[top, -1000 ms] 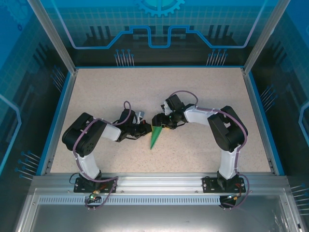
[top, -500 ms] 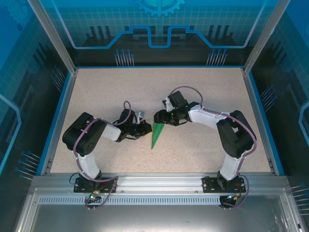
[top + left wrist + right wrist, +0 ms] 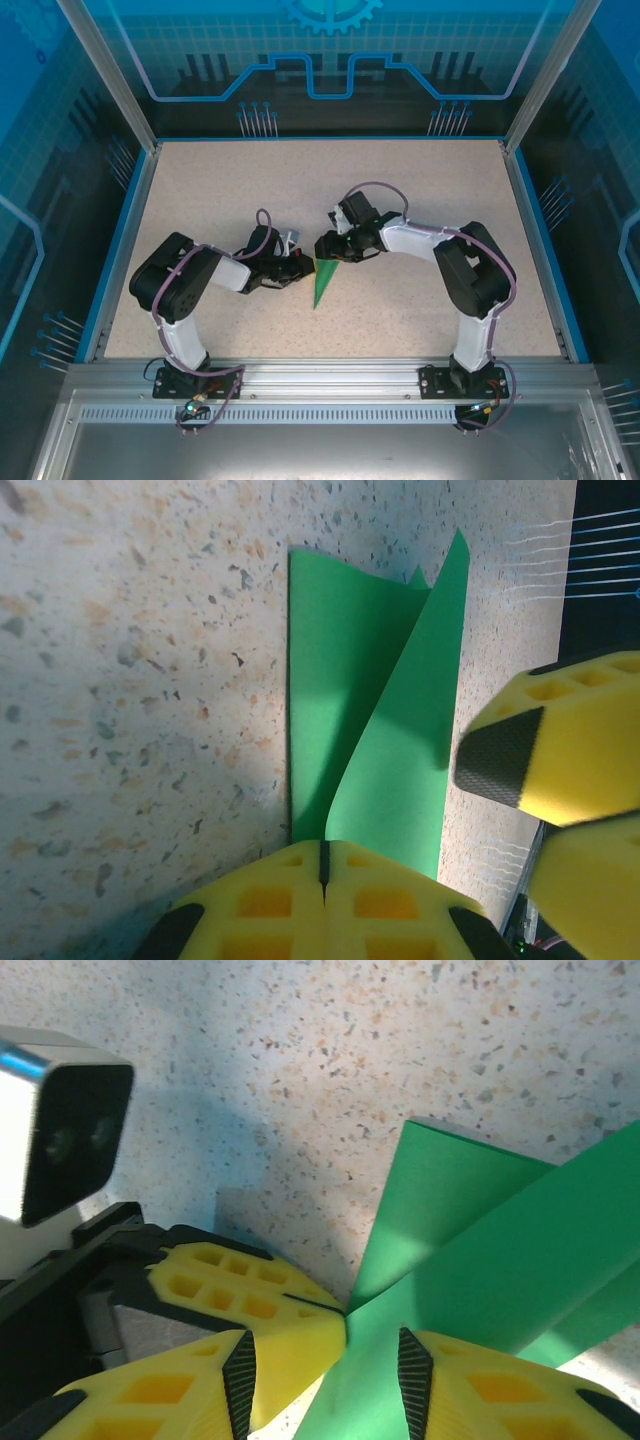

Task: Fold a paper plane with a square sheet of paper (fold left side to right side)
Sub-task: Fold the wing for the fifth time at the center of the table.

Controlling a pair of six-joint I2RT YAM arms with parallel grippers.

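Paper: a narrow, pointed bright green paper plane [image 3: 322,282] lay on the speckled beige tabletop [image 3: 400,190], near its middle.
Left fingers [image 3: 262,905]: clenched on its edge.
Right fingers [image 3: 500,1400]: spread apart, paper between them.

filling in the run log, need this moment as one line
left gripper: shut, tip at paper plane | right gripper: open astride raised flap

— Overhead view?
— Bright, even light from above. Table [image 3: 420,190] crisp; my arms [image 3: 185,285] cast faint shadows. Blue walls [image 3: 60,200] dim.
— Wrist views?
— My yellow fingers [image 3: 380,900] blur at close range. Table speckle is sharp. The paper plane [image 3: 320,680] shades its own lower layer; a bluish shadow pools beside it, darkest toward my fingers.
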